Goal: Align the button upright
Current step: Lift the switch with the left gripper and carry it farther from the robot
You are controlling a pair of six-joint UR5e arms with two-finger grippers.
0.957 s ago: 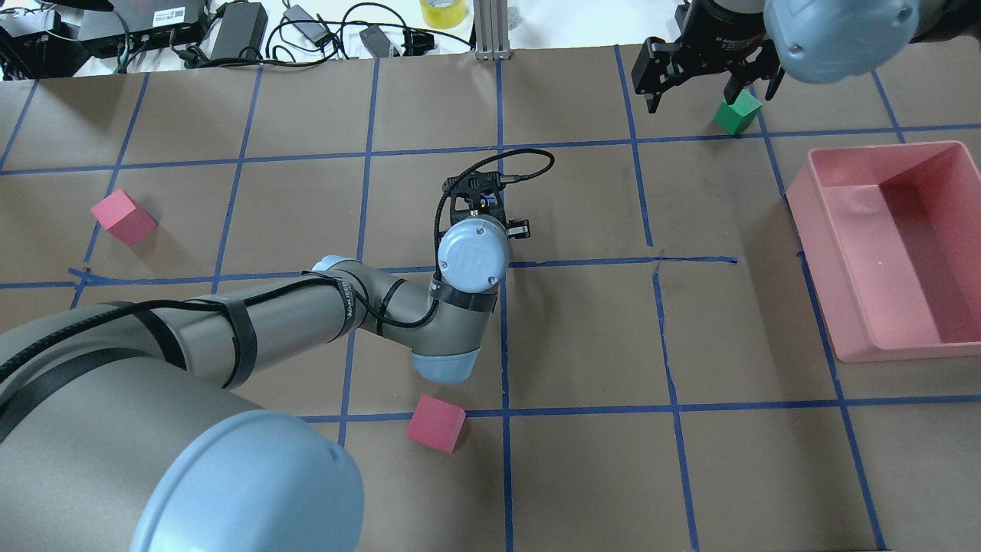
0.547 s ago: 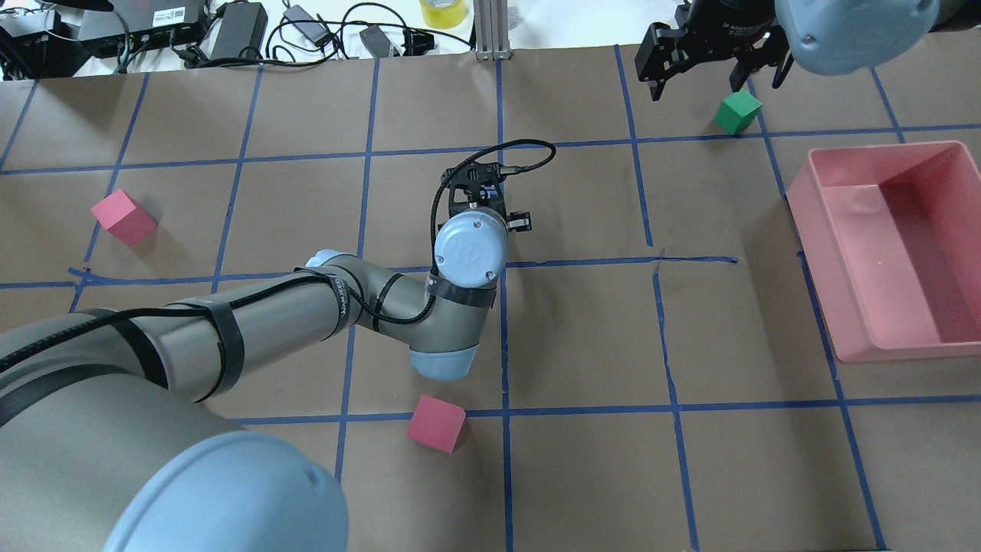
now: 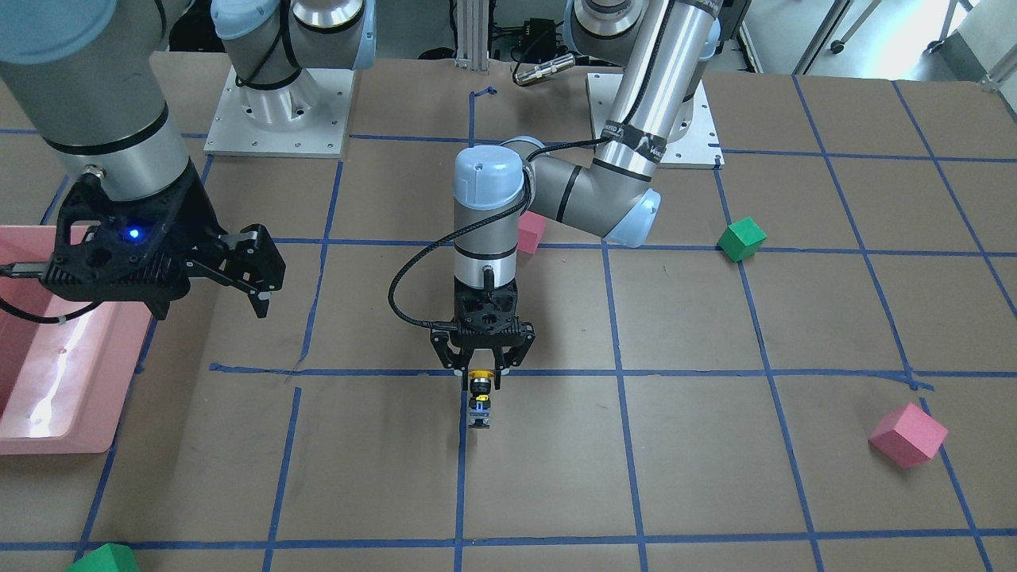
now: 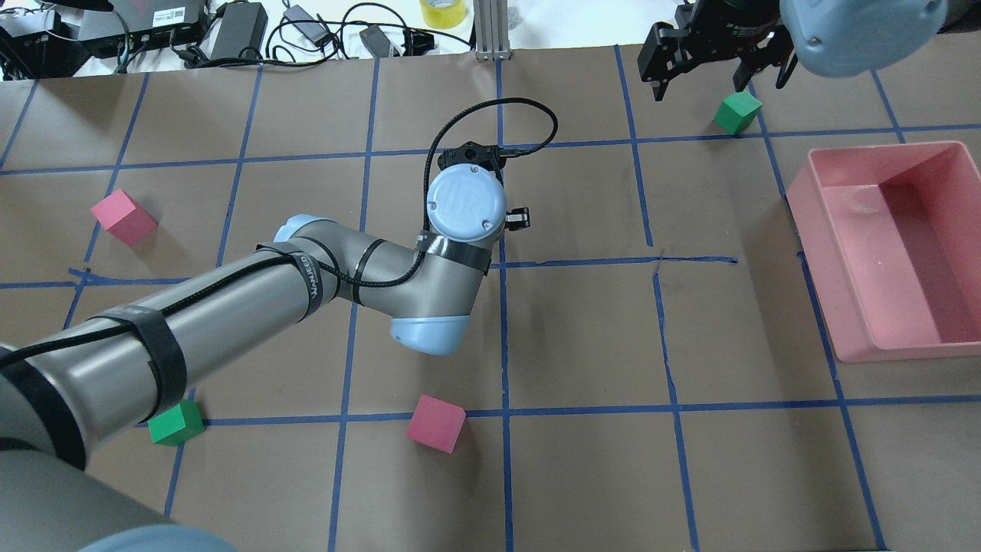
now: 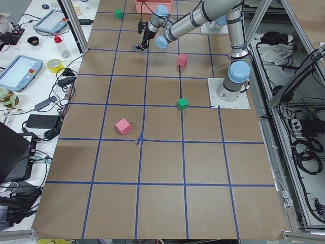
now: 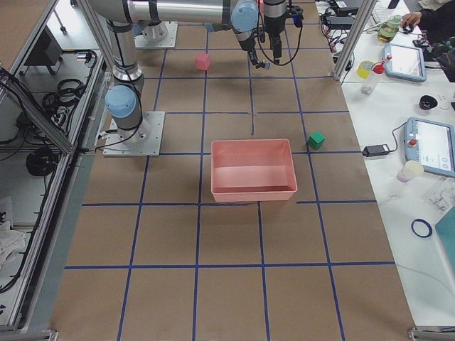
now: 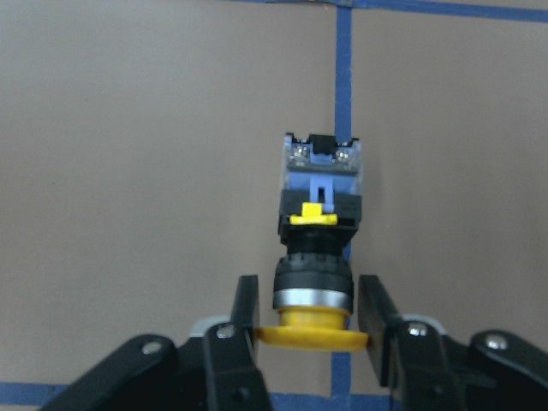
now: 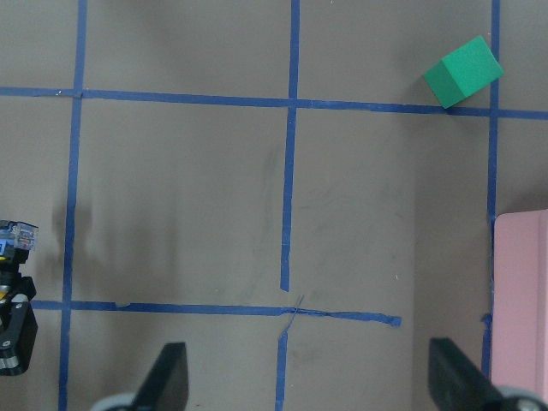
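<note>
The button (image 3: pixel 479 396) has a yellow cap, a black body and a clear grey base block. My left gripper (image 3: pixel 481 376) is shut on the button's cap and holds it upright, cap up, over a blue tape line at the table's middle. Whether the base touches the table I cannot tell. The left wrist view shows the button (image 7: pixel 318 223) between the two fingers (image 7: pixel 247 310). In the overhead view the wrist hides it. My right gripper (image 4: pixel 713 75) is open and empty, raised at the far right by a green cube (image 4: pixel 737 112).
A pink bin (image 4: pixel 843 322) stands at the right. Pink cubes (image 4: pixel 123 217) (image 4: pixel 435 423) lie at the left and near the robot. A second green cube (image 4: pixel 176 423) lies near the left arm. Cables and boxes (image 4: pixel 237 31) line the far edge.
My left arm has risen a little with the button. The near-left green cube has come into sight. The right gripper rose slightly.
</note>
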